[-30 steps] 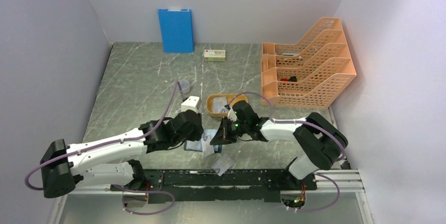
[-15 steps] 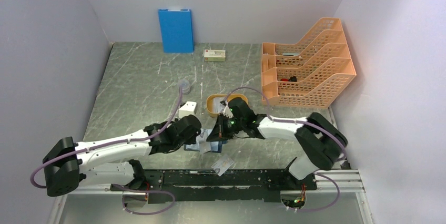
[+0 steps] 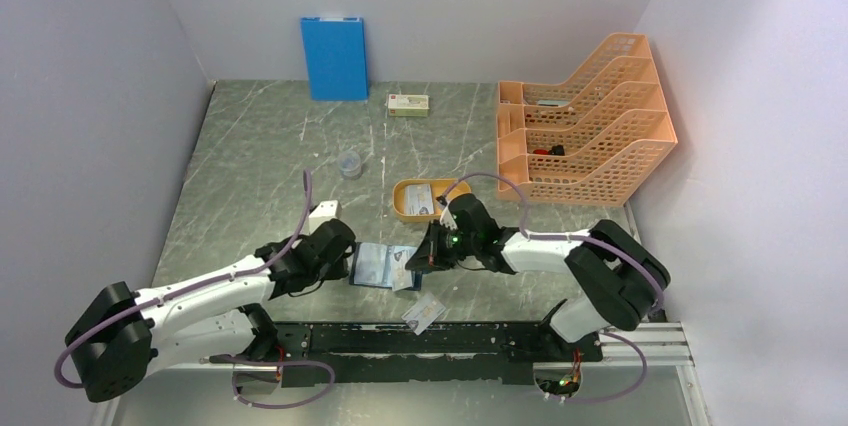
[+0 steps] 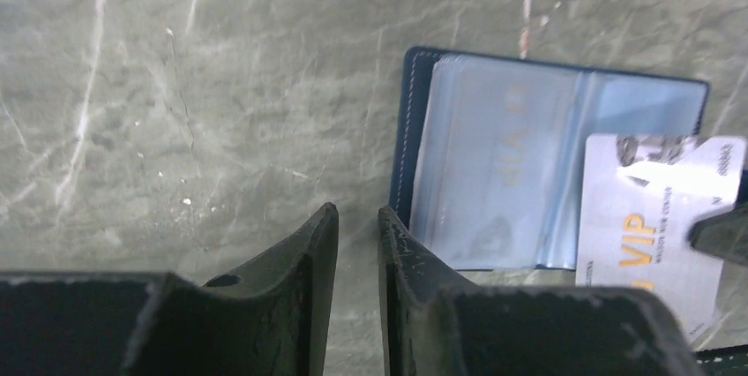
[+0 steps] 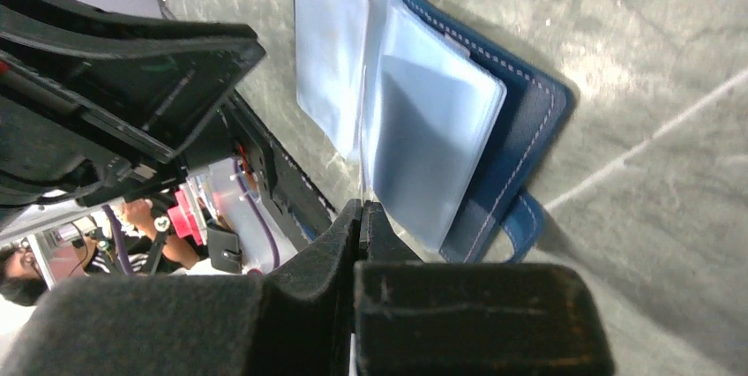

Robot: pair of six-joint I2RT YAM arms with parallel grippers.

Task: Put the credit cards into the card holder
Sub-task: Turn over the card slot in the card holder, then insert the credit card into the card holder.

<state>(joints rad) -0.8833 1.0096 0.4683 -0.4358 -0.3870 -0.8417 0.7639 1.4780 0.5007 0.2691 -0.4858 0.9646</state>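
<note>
One thin, pale rectangular loose card [image 3: 425, 313] lies nearest you on the grey marbled table [image 3: 260, 166], just beyond the black base rail. Its long axis slants from near-left to far-right.

Just past it, the small navy card holder [image 3: 372, 266] with clear plastic sleeve pages lies open and flat, pages up, between your two grippers. Opened out like this, its long axis runs left to right and its spine points away from you.

Your left gripper [image 4: 357, 217] sits at the holder's left end, its fingers parted by a narrow gap with nothing between them. Whether a fingertip touches the navy cover's corner, I cannot tell.

Your right gripper [image 5: 361, 210] is at the holder's right end, jaws pinched tight on one edge of a silvery-white VIP card [image 4: 653, 208]. That card overlaps the holder's right-hand page and sticks out past the cover's edge. Your left finger hides part of it, so its long axis is unclear.

Farther back, beside your right arm, you have the orange oval tray [image 3: 397, 201] with pale cards [image 3: 424, 203] in it. To its left stands a small clear cup [image 3: 349, 163].

At the far edge a white box with a red label [image 3: 409, 104] lies flat. A bright blue board [image 3: 334, 58] leans upright against the back wall. On the right sits an orange mesh file rack [image 3: 590, 136].
</note>
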